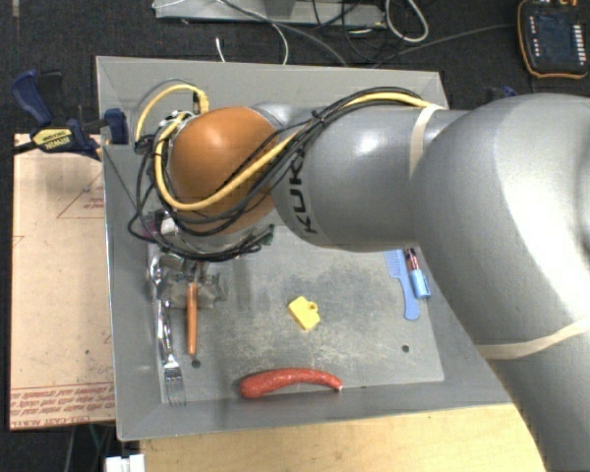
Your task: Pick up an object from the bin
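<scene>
Closest to the lens: grey KUKA arm [452, 214], sweeping in from the right above the grey metal bin [374, 347], with orange wrist cover [221, 165] and yellow cable on top. Below the cover, claw [185, 285] low over the bin's left side. Spread or pressed together: cannot tell, masked by cover and cables.

Just beyond the claw, towards the near rim: slim orange pencil-like stick [191, 321], long axis running from claw to near rim, far end right at the claw. Just beside it on the left and roughly parallel: metal fork [167, 352], tines towards the near rim.

Well apart to the right: small yellow block [304, 313], red sausage-shaped piece [290, 383], blue plastic tool [410, 288].

Likely target: stick or fork, cannot tell which. Best gripped across the narrow width, at right angles to that long axis.
</scene>
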### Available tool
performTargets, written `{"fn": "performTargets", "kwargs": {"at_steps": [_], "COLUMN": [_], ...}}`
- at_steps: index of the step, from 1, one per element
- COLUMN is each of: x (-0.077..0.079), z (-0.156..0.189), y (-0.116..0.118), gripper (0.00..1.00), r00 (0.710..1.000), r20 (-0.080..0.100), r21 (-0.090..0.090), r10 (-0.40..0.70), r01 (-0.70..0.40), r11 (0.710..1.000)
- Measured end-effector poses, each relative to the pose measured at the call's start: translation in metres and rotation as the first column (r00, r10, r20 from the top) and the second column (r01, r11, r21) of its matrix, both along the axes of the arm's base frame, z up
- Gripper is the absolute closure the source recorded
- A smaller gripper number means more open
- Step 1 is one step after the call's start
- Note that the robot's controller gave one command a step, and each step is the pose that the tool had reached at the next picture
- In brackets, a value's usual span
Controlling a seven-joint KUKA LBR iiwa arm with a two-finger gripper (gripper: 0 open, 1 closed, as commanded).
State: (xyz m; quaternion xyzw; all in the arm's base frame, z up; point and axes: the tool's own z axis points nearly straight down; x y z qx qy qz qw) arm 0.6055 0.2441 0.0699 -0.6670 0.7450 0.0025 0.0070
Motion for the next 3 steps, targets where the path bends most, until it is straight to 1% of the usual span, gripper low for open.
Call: {"fn": "performTargets", "kwargs": {"at_steps": [1, 2, 3], "x": [0.000, -0.003, 0.000], "z": [0.000, 0.020, 0.057], "y": [0.000, 0.000, 0.001], "gripper": [1.00, 1.00, 1.00], "r00": [1.000, 1.000, 1.000], "r20": [0.000, -0.008, 0.001], "r21": [0.000, -0.002, 0.001], "r10": [0.000, -0.001, -0.002], "r01": [0.000, 0.001, 0.002], "r11": [1.000, 1.000, 1.000]}}
